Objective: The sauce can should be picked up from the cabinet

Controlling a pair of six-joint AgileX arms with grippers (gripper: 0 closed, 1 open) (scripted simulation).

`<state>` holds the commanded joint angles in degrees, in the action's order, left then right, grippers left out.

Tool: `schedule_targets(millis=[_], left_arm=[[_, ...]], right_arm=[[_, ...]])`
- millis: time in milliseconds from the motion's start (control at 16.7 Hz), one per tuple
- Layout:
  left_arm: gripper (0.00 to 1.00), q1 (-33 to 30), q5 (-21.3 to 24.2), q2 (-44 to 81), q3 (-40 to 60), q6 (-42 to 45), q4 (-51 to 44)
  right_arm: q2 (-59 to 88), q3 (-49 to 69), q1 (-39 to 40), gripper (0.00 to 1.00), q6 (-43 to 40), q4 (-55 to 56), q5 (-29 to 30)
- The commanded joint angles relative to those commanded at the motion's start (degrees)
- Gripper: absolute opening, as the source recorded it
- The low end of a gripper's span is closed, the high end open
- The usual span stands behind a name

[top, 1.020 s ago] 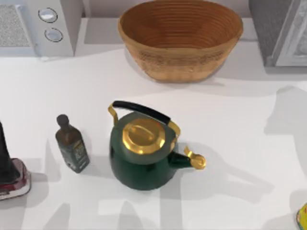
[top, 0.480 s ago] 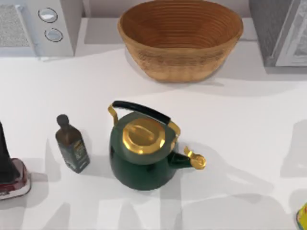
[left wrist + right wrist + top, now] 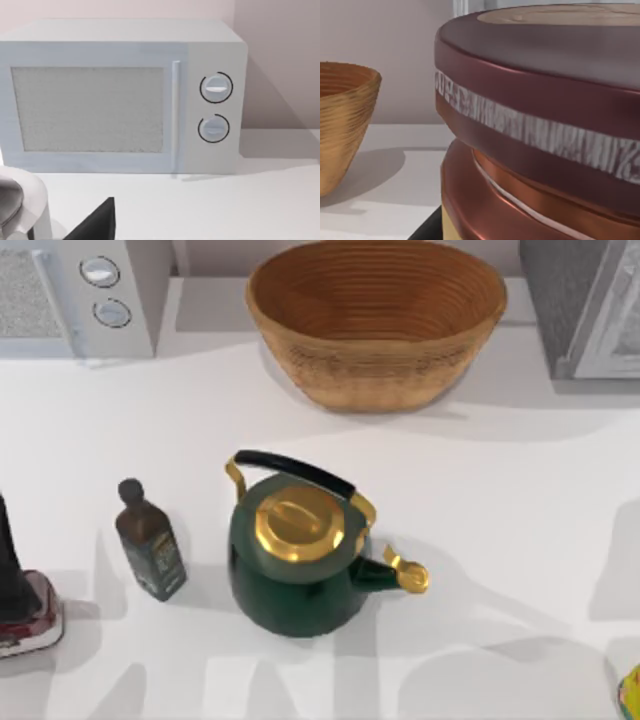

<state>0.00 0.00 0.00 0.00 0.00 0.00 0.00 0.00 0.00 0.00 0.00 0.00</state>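
Note:
The sauce can (image 3: 540,125) looms very close in the right wrist view, with its dark red band, pale printed strip, coppery lower body and flat brown top. A dark edge of my right gripper (image 3: 427,227) shows beside the can's base. The grey cabinet (image 3: 560,300) with its white framed door (image 3: 615,325) stands at the table's back right corner. The left wrist view faces the white microwave (image 3: 120,95), with a dark edge of my left gripper (image 3: 95,225) in front of it.
A wicker basket (image 3: 375,325) sits at the back middle, with the microwave (image 3: 80,295) at the back left. A green and gold kettle (image 3: 300,555) stands mid-table, a dark oil bottle (image 3: 150,540) to its left. A red-and-white object (image 3: 25,615) sits at the left edge, something yellow (image 3: 630,690) at the front right.
The shadows on the right side of the table have slid toward the front edge and spread along it. The kettle, oil bottle and basket have not moved.

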Motion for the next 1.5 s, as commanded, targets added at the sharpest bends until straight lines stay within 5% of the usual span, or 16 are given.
schedule_targets(millis=[540, 1500], left_arm=[[1.00, 0.0, 0.0, 0.0, 0.0, 0.0, 0.0], [1.00, 0.0, 0.0, 0.0, 0.0, 0.0, 0.0]], right_arm=[[15.5, 1.4, -2.1, 0.00, 0.1, 12.7, -7.1], [94.0, 12.5, -11.6, 0.00, 0.8, 82.2, -46.1]])
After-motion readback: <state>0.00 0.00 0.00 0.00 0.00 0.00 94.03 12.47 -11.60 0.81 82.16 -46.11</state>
